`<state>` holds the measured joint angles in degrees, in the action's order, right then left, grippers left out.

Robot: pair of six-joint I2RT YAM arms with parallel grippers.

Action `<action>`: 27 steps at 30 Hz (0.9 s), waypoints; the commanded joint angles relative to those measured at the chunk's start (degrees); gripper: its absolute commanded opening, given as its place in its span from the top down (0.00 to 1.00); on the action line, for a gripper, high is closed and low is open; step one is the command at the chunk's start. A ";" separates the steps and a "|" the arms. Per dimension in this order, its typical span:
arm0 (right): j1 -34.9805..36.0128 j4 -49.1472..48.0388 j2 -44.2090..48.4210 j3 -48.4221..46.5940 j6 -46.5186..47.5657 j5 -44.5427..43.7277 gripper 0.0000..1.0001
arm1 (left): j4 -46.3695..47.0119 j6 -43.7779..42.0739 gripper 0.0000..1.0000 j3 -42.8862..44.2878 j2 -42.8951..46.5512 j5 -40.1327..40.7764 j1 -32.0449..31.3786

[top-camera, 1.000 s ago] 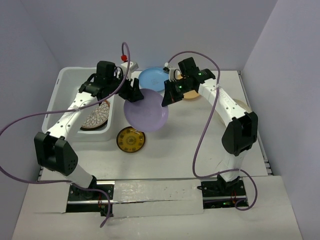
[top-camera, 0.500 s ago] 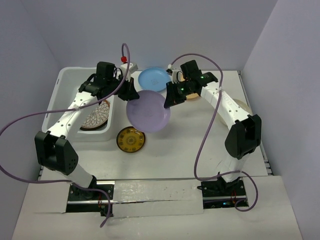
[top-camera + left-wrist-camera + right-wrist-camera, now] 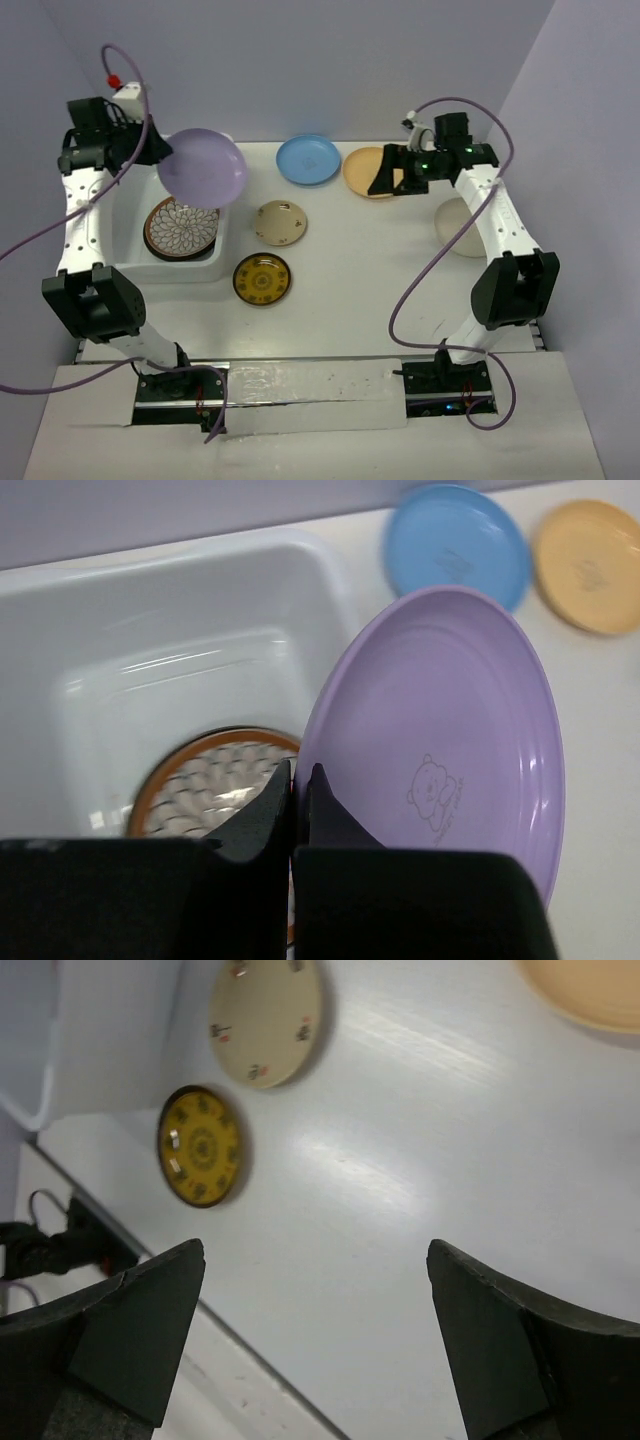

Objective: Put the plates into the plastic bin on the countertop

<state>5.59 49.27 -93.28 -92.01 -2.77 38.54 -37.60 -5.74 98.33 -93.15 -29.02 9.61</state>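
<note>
Your left claw (image 3: 300, 782) pinches the lavender plate (image 3: 445, 720), bear-print lettering unreadable, at ten o'clock; right claw (image 3: 315, 1260) gapes empty.

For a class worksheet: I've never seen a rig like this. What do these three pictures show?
Two robot arms are bolted to a white table. One picture looks down from above; the other two come from a camera on each wrist. The left claw is shut on the rim of a lavender plate, held over the edge of a white plastic bin with a floral plate inside. The right claw is open and empty. On the table lie a blue plate, an orange plate, a cream plate and a gold-patterned plate.
</note>
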 commanded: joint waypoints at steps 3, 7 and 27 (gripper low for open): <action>-9.38 4.25 6.48 5.32 13.51 -8.22 0.00 | -0.68 -5.77 1.00 1.23 -4.24 2.72 9.59; -12.69 4.22 8.31 9.47 17.75 -13.77 0.00 | -0.41 -7.56 1.00 -0.28 -7.01 3.68 12.56; -17.54 -3.36 3.00 17.20 30.87 -20.56 0.09 | 6.52 -9.46 0.75 -7.86 -16.85 8.98 12.80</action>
<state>-11.92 50.70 -89.12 -76.85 22.73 20.23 -34.30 -14.93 90.63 -109.15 -19.92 22.55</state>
